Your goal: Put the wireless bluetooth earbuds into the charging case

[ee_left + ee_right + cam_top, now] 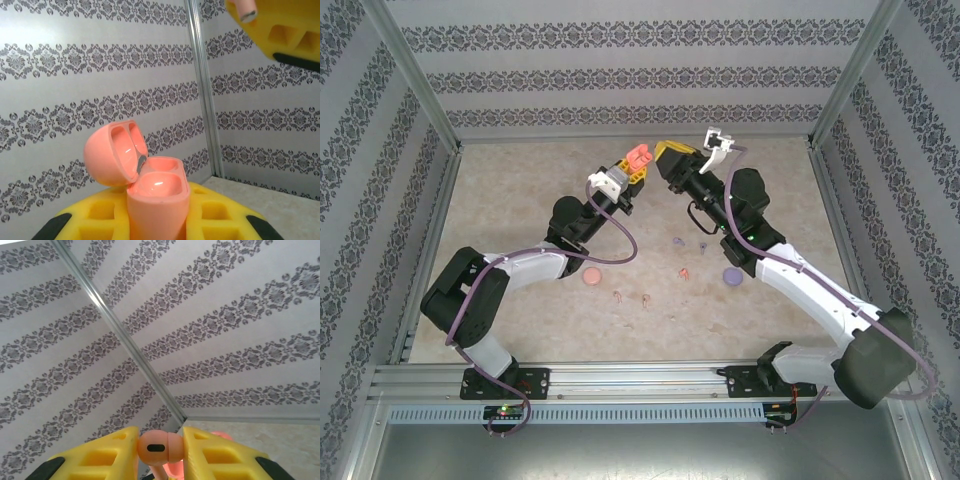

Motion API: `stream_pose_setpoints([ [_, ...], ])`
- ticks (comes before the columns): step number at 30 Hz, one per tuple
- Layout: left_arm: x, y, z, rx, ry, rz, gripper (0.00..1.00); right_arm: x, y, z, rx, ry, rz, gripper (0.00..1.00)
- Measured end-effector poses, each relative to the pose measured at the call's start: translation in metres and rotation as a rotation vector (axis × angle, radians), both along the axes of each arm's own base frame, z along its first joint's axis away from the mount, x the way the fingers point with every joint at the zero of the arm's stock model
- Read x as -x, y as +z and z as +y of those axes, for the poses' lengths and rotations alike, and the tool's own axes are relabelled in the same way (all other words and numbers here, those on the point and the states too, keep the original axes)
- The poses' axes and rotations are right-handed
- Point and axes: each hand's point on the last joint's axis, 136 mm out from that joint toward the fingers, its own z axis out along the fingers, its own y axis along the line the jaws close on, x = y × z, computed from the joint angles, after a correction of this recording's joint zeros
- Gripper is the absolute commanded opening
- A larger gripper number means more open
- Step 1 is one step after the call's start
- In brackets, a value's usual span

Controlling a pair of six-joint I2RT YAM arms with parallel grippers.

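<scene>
In the left wrist view, a coral charging case (157, 200) stands upright between my left gripper's (157, 220) yellow fingers, which are shut on it. Its lid (110, 155) is swung open to the left and both sockets are empty. From above, the case (638, 157) is raised over the far middle of the table. My right gripper (159, 450) is shut on a coral earbud (159, 447), stem pointing down. It hovers just right of the case (670, 158). The earbud's stem (245, 10) shows at the top right of the left wrist view, well above the case.
On the table (520, 200) lie two purple earbuds (678, 241), a coral earbud (684, 272) and two pale pink earbuds (618, 296). A pink case (590, 277) and a purple case (730, 274) sit near them. Patterned walls close in three sides.
</scene>
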Motion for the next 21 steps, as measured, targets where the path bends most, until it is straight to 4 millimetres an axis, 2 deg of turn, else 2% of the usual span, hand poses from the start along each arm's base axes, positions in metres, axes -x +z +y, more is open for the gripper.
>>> stream_pose_setpoints([
  [4, 0.000, 0.003, 0.000, 0.006, -0.001, -0.008, 0.00, -0.003, -0.011, 0.014, -0.005, 0.038, 0.021, 0.27],
  [9, -0.001, 0.007, -0.001, 0.017, -0.003, -0.011, 0.00, -0.010, -0.023, 0.022, -0.012, 0.054, 0.054, 0.27],
  [21, -0.001, 0.008, -0.001, 0.040, -0.014, 0.004, 0.00, -0.017, -0.029, 0.030, -0.058, 0.076, 0.077, 0.27],
])
